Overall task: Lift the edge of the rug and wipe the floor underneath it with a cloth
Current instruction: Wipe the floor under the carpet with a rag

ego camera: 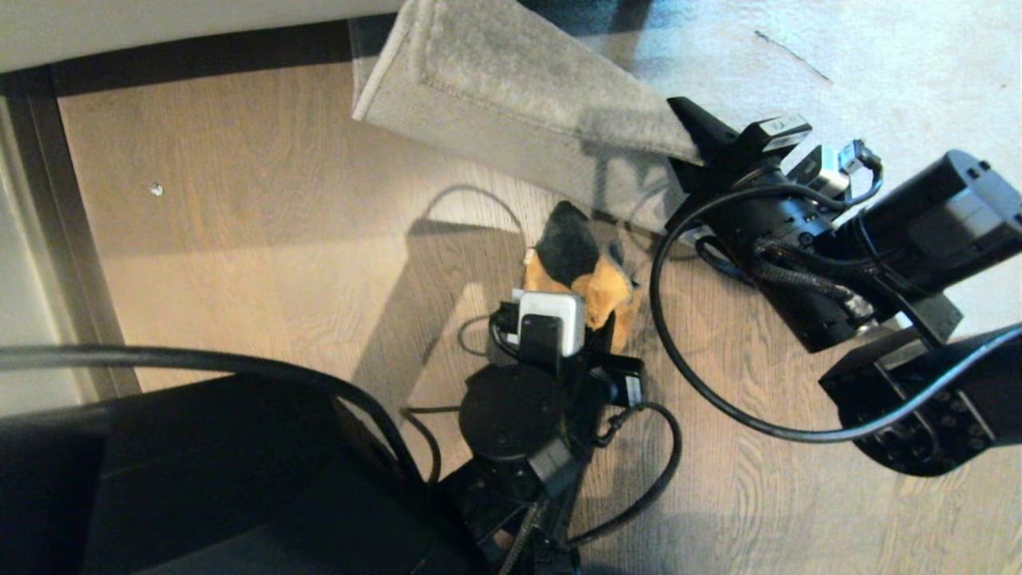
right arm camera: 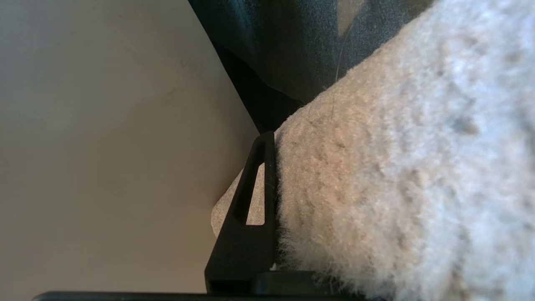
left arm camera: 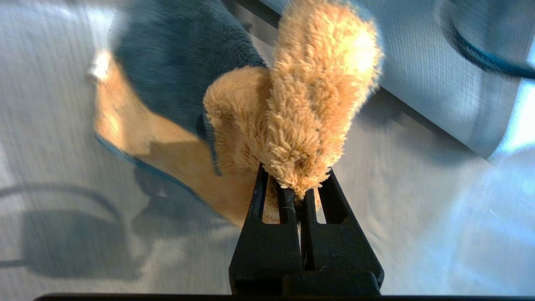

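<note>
Gripping a bunched fold of the cloth point(left arm camera: 250, 104), the left gripper point(left arm camera: 299, 196) holds its fingers closed tight on the tan pile in the foreground, with the rest of the rag trailing onto the floor point(ego camera: 239, 224) just beside the raised rug. Only a small pinch of fabric sits between the fingers, so a hard drag across the planks could, by my reckoning, pull the rag free. From the head view the cloth point(ego camera: 579, 267) lies bunched rather than flat, and it may smear a narrow stripe instead of wiping the whole patch. Loose cables loop near it and could snag.

Beyond it, the right gripper point(ego camera: 693, 136) clamps the rug edge point(ego camera: 511, 96) and holds it up off the floor like a tent flap, the woven backing facing the rag. The wrist view shows one finger point(right arm camera: 250, 209) pressed against thick pile. That grip looks to be the weak point: if the heavy rug slides out, it would drop onto the rag and the left arm. At the far side, bare wood floor lies by the wall.
</note>
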